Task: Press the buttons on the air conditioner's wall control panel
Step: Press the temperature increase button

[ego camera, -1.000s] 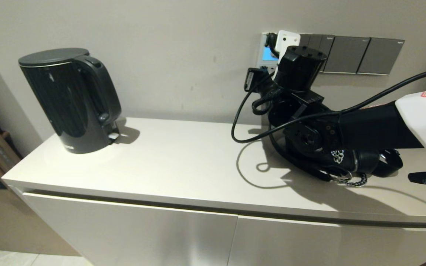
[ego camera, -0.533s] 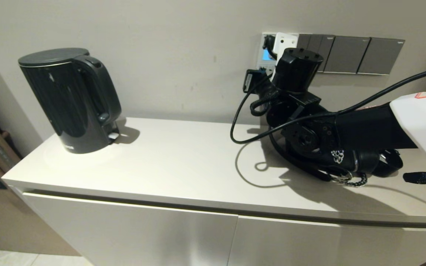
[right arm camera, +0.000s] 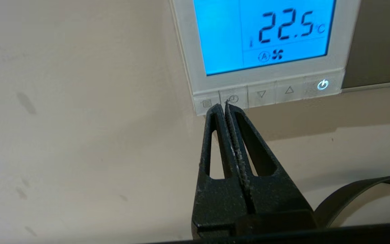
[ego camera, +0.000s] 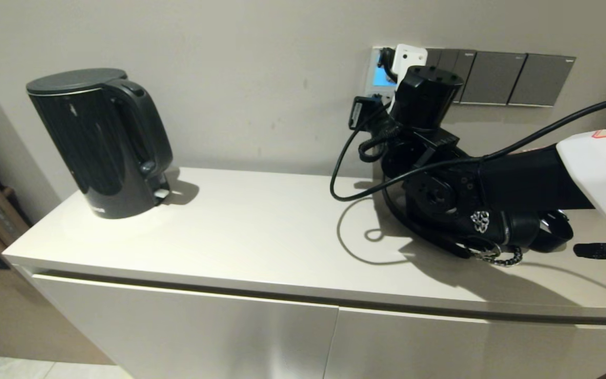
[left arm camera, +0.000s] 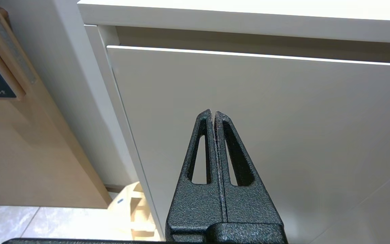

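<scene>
The wall control panel (right arm camera: 184,51) is a white-framed thermostat whose screen (right arm camera: 266,34) is lit blue and reads 22.5 °C. The buttons (right arm camera: 261,94) run in a row along its bottom edge; the power button (right arm camera: 322,84) glows. My right gripper (right arm camera: 222,105) is shut, its tips at the row's lower edge, at the seam between the menu button (right arm camera: 206,102) and the clock button (right arm camera: 234,98). In the head view my right wrist (ego camera: 426,97) hides most of the panel (ego camera: 382,76). My left gripper (left arm camera: 214,113) is shut and empty, parked low before the cabinet door (left arm camera: 283,112).
Grey switch plates (ego camera: 513,78) adjoin the panel on the right. A black kettle (ego camera: 100,142) stands at the left of the white cabinet top (ego camera: 255,226). My right arm's cable (ego camera: 355,173) loops down over the top. A black strap (ego camera: 600,250) lies at the right.
My right wrist pushed slightly in toward the panel half a second ago, covering more of the screen, and has since drawn back a little. The left arm has not moved.
</scene>
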### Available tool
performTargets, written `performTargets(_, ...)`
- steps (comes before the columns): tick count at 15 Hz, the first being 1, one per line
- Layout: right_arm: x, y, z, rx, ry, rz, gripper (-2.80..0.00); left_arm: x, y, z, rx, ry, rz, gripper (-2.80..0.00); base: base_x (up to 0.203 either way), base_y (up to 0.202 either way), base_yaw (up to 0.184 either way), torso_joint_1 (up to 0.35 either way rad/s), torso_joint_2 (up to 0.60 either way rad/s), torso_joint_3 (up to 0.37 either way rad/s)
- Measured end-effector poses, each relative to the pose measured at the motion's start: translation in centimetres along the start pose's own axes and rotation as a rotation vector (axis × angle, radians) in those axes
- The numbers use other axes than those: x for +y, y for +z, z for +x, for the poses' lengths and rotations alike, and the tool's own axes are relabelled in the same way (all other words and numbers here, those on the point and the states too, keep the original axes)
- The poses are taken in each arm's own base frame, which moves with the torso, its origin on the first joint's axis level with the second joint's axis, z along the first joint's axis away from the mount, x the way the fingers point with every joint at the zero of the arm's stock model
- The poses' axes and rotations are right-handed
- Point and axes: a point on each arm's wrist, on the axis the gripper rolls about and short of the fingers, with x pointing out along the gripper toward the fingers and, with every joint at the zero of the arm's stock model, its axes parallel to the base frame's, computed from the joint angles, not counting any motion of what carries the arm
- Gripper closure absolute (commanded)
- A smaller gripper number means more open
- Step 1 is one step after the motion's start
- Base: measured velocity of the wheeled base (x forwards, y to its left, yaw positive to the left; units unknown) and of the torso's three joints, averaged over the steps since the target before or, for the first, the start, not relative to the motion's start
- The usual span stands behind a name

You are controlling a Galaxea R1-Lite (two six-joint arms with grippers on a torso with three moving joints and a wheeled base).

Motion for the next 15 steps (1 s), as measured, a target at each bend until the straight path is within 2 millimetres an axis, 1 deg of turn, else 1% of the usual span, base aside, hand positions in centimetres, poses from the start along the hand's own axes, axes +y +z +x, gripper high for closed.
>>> performTargets(13,0.01,-0.19,0.04,0.002,-0.001,-0.002,0.00,0.00,0.00,0.00,0.000,0.000,0.000,0.00,0.000,0.000,0.000,0.000,0.00,0.000)
performTargets(15,-0.17,0.14,-0.19,0.001,-0.003,-0.001,0.00,0.00,0.00,0.00,0.000,0.000,0.000,0.00,0.000,0.000,0.000,0.000,0.00,0.000)
